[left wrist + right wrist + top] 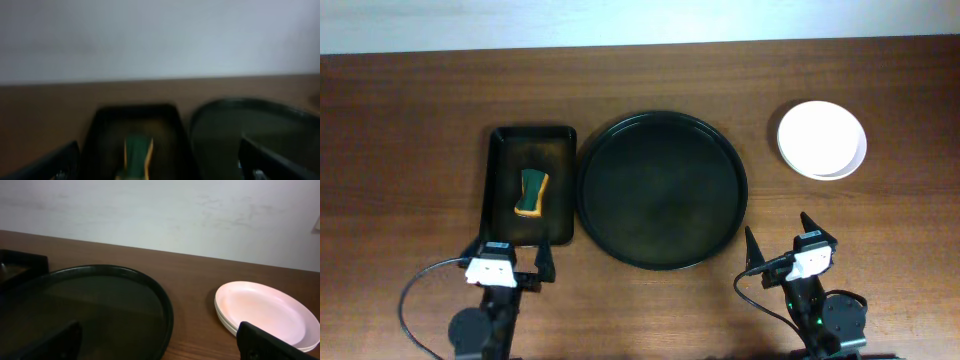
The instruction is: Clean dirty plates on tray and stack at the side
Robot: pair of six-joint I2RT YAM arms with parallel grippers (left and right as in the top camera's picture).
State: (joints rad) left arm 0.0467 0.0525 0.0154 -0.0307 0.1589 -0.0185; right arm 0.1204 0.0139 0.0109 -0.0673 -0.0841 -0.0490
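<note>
Wooden table (pixel 400 120), plates (pixel 822 140) stacked near tray (pixel 661 189), count unclear; left fingers (pixel 272 159) and right fingers (pixel 267 341) wide apart.

Plates (pixel 822 140) stacked right of the tray (pixel 661 190); sponge (pixel 531 192) in smaller tray (pixel 510 150) (just left of it)

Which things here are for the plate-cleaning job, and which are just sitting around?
For the job: stacked white plates, round black tray, green sponge (probably the cleaner).
Just sitting: small rectangular tray under the sponge, wooden table.
</note>
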